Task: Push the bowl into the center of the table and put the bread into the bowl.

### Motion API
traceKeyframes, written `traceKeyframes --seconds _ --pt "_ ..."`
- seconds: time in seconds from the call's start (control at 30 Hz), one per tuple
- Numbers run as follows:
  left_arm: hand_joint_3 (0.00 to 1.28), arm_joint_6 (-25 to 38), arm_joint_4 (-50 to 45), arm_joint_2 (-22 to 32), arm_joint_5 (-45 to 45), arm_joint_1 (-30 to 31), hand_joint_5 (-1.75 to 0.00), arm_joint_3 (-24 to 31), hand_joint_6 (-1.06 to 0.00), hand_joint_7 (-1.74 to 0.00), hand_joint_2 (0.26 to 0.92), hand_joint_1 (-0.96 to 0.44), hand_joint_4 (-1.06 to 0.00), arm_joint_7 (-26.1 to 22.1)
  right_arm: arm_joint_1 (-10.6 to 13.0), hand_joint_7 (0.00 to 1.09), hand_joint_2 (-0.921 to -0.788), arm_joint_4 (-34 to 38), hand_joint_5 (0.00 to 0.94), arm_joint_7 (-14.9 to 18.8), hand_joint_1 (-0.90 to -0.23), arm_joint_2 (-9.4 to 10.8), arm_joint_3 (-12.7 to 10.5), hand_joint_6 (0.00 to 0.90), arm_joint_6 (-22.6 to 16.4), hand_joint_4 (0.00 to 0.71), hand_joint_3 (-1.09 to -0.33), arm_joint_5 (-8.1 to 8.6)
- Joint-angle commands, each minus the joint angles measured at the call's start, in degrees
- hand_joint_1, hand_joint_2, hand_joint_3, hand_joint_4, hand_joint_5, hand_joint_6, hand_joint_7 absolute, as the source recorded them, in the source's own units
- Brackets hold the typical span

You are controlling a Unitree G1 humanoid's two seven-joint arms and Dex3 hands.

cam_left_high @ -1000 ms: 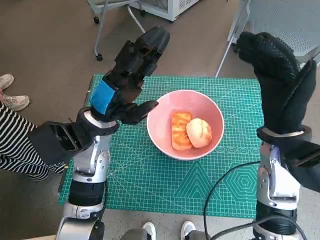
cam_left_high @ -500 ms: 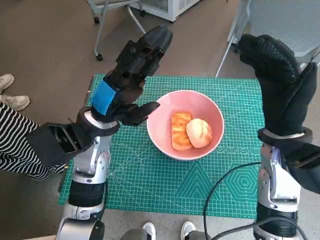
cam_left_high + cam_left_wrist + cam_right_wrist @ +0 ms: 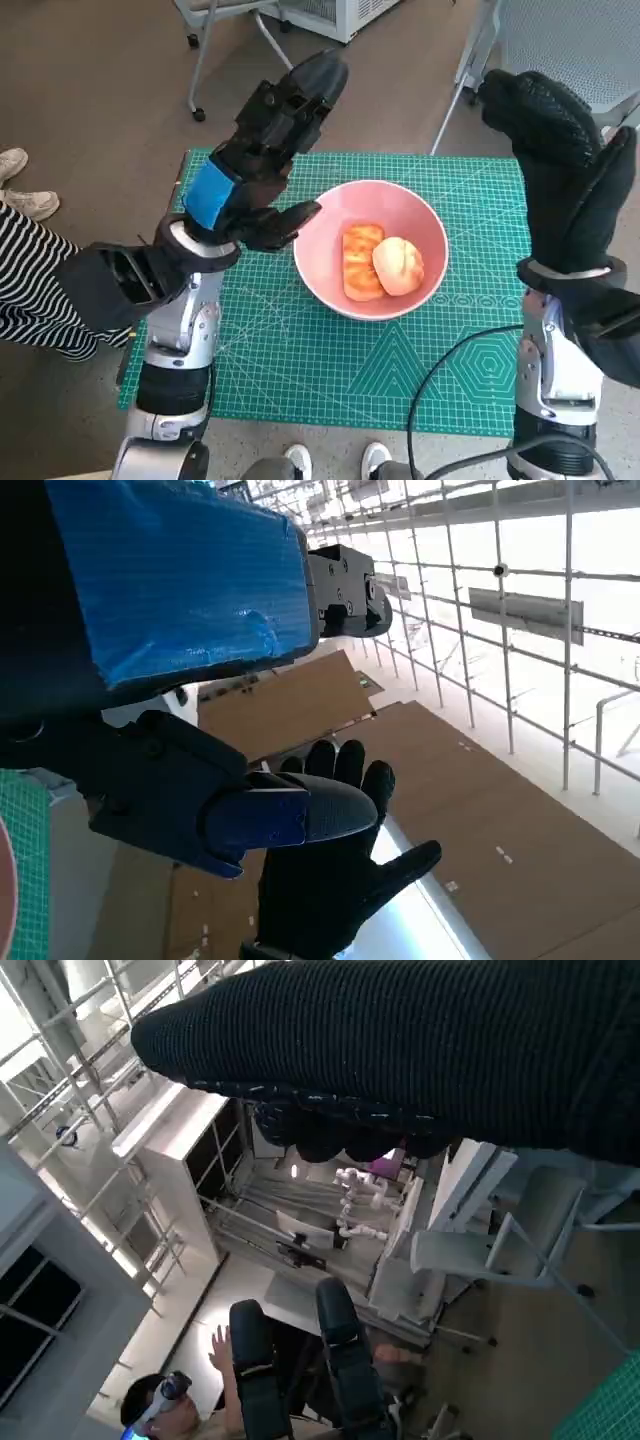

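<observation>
Far left in the head view: striped trouser leg (image 3: 30, 290) and pale shoes (image 3: 20, 185) of a person beside the table, just off the green cutting mat (image 3: 300, 370). Next, the left hand (image 3: 262, 150), raised above the mat's left part, blue tape across its back, fingers spread and extended toward the far edge, thumb pointing at the bowl's far-left rim without clearly touching it; holding nothing. In the left wrist view, that same left hand (image 3: 200, 680) large in the foreground, blue tape and black thumb, fingers apart, empty. Middle of the mat: pink bowl (image 3: 325, 265), upright, roughly central on the table, slightly toward the far side. Inside it, a flat toasted bread slice (image 3: 360, 262) lying beside and touching a round bread roll (image 3: 398, 266). Nothing between the bowl and either hand. Beyond the table: a wheeled chair base (image 3: 215, 50) on the brown floor, a white cabinet corner (image 3: 340, 15), and a grey mesh chair (image 3: 565, 45) at far right. Right side: the right hand (image 3: 560, 170) in its black knitted glove, lifted upright above the mat's right edge, fingers together and straight, thumb out, empty; also visible in the left wrist view (image 3: 330, 880) with fingers spread. Black cable (image 3: 450, 370) looping over the mat near the right forearm. In the right wrist view, the glove's band (image 3: 420, 1050) across the top and two black robot fingers at the bottom; a person (image 3: 190, 1400) seated far off.
</observation>
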Motion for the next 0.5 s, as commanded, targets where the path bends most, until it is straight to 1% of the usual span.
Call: traceKeyframes --seconds 0.03,0.5 --pt "0.48 0.64 -1.54 0.14 -0.15 0.71 -0.03 -0.21 0.00 -0.37 0.885 -0.64 0.00 0.27 1.51 0.56 -0.921 -0.40 0.002 -0.47 -0.698 0.14 0.03 0.111 0.98 0.220 -0.659 -0.47" --pt "0.50 0.62 -0.67 -0.27 -1.89 1.02 -0.03 0.93 0.00 -0.36 0.881 -0.62 0.00 -0.04 1.65 0.56 -0.921 -0.61 0.002 -0.58 -0.693 0.23 0.31 0.111 1.19 0.220 -0.661 -0.83"
